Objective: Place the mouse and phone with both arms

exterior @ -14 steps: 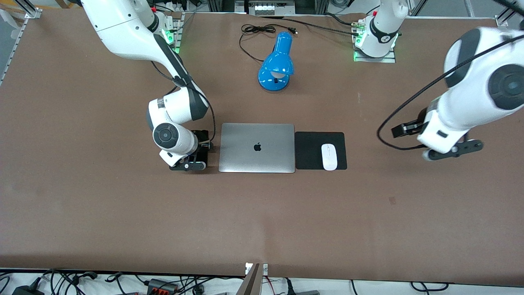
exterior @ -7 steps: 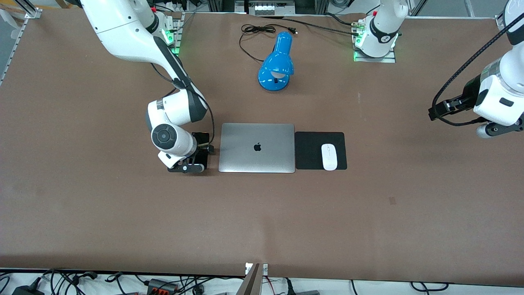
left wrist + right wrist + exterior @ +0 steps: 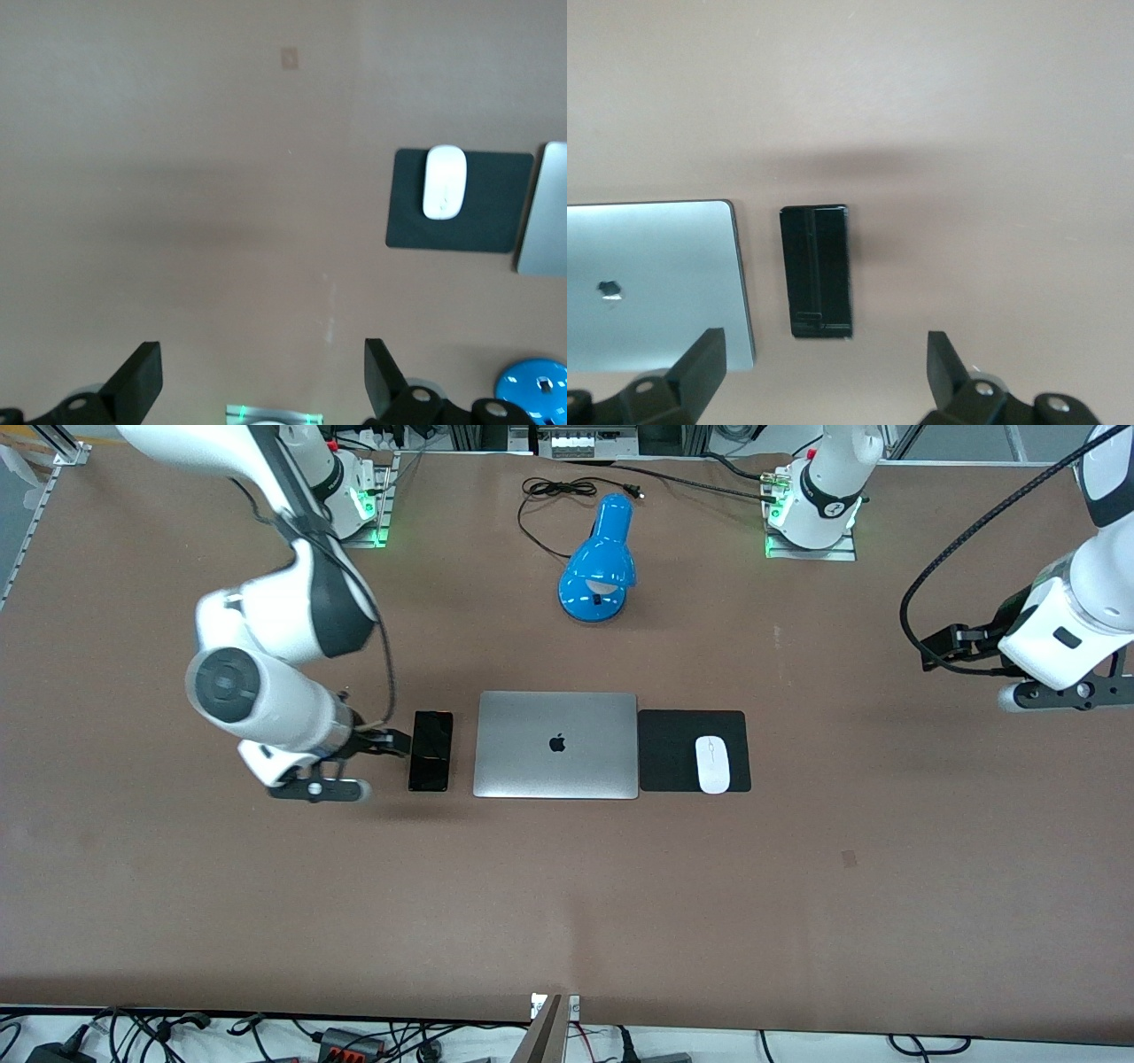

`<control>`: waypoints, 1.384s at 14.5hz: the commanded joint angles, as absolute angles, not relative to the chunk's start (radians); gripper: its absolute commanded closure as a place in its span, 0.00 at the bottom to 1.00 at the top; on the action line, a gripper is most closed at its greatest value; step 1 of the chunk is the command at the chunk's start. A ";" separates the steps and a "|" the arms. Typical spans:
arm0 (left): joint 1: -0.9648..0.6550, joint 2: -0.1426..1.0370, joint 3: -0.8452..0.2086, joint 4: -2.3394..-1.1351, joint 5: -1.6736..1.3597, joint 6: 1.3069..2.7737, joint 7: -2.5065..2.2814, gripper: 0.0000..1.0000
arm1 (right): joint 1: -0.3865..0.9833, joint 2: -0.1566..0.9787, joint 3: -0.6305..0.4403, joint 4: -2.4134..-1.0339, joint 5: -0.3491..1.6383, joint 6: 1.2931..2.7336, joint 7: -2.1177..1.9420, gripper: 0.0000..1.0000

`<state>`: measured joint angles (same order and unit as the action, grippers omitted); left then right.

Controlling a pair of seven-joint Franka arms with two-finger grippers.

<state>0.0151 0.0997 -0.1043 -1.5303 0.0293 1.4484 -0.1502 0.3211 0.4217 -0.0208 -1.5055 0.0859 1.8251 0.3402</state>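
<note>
The black phone (image 3: 431, 750) lies flat on the table beside the closed silver laptop (image 3: 556, 744), toward the right arm's end; it also shows in the right wrist view (image 3: 818, 270). The white mouse (image 3: 712, 763) sits on the black mouse pad (image 3: 673, 753) beside the laptop, toward the left arm's end, and also shows in the left wrist view (image 3: 444, 181). My right gripper (image 3: 314, 788) is open and empty, raised over the table beside the phone (image 3: 822, 363). My left gripper (image 3: 1063, 695) is open and empty, up over bare table near the left arm's end (image 3: 261, 367).
A blue desk lamp (image 3: 598, 567) with a black cord lies farther from the front camera than the laptop. The two arm bases stand at the back edge.
My right gripper has lifted off the phone and moved toward the right arm's end, leaving the phone on the table. My left arm has swung away from the mouse toward its own end.
</note>
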 commanded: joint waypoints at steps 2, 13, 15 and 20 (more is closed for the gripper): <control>0.051 0.006 -0.110 -1.641 -0.023 1.502 -0.178 0.00 | 0.229 0.404 -0.012 -1.338 0.086 1.626 0.272 0.00; 0.047 0.023 -0.110 -1.605 -0.020 1.523 -0.167 0.00 | 0.045 0.249 -0.046 -1.316 0.032 1.580 0.106 0.00; 0.051 0.020 -0.110 -1.585 -0.021 1.493 -0.166 0.00 | -0.004 0.236 -0.043 -1.322 0.055 1.589 0.013 0.00; 0.049 0.015 -0.115 -1.562 -0.034 1.462 -0.178 0.00 | -0.003 0.178 -0.040 -1.412 -0.011 1.627 -0.020 0.00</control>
